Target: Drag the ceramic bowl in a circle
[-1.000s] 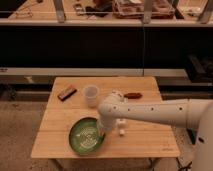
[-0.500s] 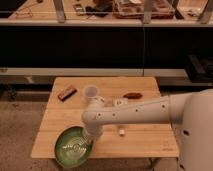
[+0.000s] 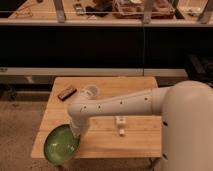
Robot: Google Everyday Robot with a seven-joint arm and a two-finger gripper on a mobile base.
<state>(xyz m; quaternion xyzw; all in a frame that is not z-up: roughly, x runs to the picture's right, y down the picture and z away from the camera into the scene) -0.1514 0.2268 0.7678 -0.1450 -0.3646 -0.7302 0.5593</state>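
We judge the ceramic bowl [image 3: 59, 145] heavy, rigid, slick and chippable, best pinched at its rim; it sits at the table's [image 3: 135, 140] near corner, overhanging the edge; the gripper [image 3: 75, 131] is clenched, apparently on the rim nearest the arm [image 3: 120, 104]; that arm stretches across the table, wrist bent down.

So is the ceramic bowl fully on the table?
No: the ceramic bowl overhangs the table at the near left corner; gripper at its rim.

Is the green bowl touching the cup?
Apart: camera view shows tabletop and arm between ceramic bowl and white cup; gripper sits at the bowl's rim.
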